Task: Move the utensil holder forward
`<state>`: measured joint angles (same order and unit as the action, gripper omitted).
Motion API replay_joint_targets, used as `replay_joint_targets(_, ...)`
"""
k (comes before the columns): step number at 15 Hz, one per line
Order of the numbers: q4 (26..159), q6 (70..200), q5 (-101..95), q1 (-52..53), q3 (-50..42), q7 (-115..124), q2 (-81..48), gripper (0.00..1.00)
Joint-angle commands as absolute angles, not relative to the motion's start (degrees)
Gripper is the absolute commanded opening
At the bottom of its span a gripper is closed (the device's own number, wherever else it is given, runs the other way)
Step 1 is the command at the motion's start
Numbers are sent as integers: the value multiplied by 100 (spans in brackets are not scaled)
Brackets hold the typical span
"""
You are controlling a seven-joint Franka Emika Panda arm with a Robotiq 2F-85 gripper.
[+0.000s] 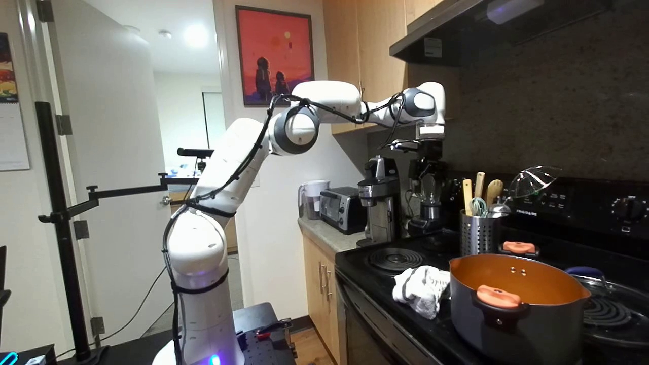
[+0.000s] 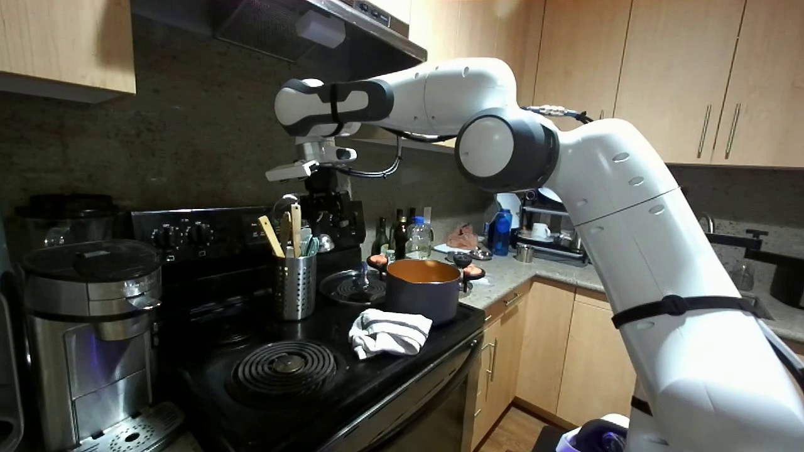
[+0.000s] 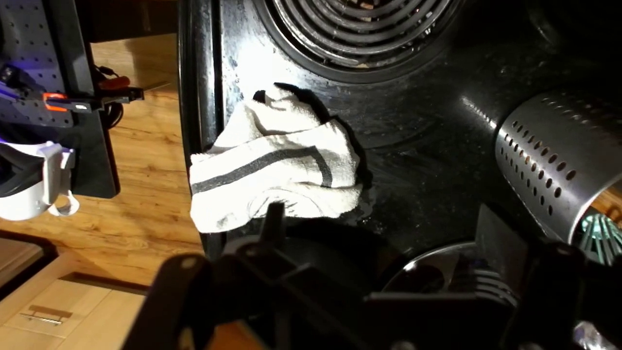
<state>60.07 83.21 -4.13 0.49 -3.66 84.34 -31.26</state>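
Although the gripper (image 3: 381, 216) was poised over the black stove-top bench (image 3: 432, 184), nothing was held by it: its jaws were parted wide, and a towel (image 3: 286, 165) and bare bench were seen between them. The utensil holder (image 2: 295, 285) was found upright on the far part of the bench, left of the pot (image 2: 424, 304) in an exterior view and at the right edge of the wrist view. Alignment was judged to be the step in hand. It was thought best done by a sideways shift ahead of any lowering, so that the tall handles (image 2: 271, 236) would not be struck; the wall was then to be met low and squarely, since a top-heavy holder might be tipped. Which way was meant by forward could not be told.

Thin-looking silvery metal, pierced by rows of small holes, was formed into a straight-sided cylinder. Smooth pale wood was shown in the handles, fine greenish wire in the whisk (image 3: 602, 233). The towel was crumpled into soft folds with a dark stripe, and the pot was coloured grey outside and orange within
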Motion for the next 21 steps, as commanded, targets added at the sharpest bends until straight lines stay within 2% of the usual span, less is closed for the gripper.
replay_joint_targets(1, 5956, 8338, -322, 8, -372, 8547, -3197, 100)
replay_joint_targets(10, 5114, 8813, 655, -269, -301, 9224, -4149, 100)
replay_joint_targets(21, 4238, 9577, 675, -261, -369, 9269, -4925, 100)
